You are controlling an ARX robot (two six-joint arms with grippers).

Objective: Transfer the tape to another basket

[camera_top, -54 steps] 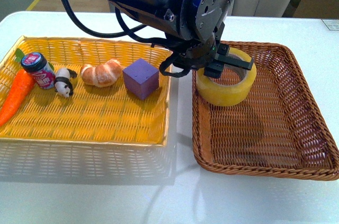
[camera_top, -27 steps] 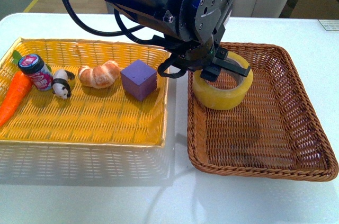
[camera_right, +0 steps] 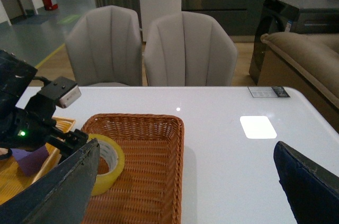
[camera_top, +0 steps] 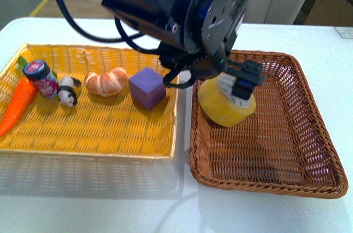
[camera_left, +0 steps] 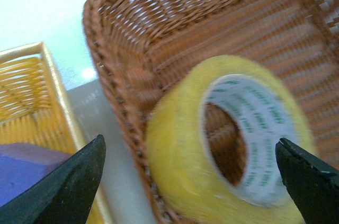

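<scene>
The tape (camera_top: 225, 107), a wide yellow roll with a white printed core, stands tilted in the far-left part of the brown wicker basket (camera_top: 265, 185), near its left wall. My left gripper (camera_top: 234, 85) is just above it, open. In the left wrist view the tape (camera_left: 177, 152) lies between the two spread fingertips of the left gripper (camera_left: 189, 142), clear of both, with the basket (camera_left: 132, 38) wall behind it. The right gripper (camera_right: 186, 147) hangs open and empty high above the table, looking out nearly level across the table, with the basket (camera_right: 159, 123) and the tape (camera_right: 108, 170) at the left of its view.
A bright yellow woven tray (camera_top: 88, 148) lies left of the basket, nearly touching it. It holds a purple cube (camera_top: 147, 87), a croissant (camera_top: 107, 81), a toy panda (camera_top: 68, 90), a small can (camera_top: 43, 77) and a carrot (camera_top: 19, 101). Chairs (camera_right: 185, 49) stand beyond the table.
The tape has tipped from lying flat to standing tilted, its core now facing right. The left gripper has risen slightly, and its fingers now stand clear of the roll.
</scene>
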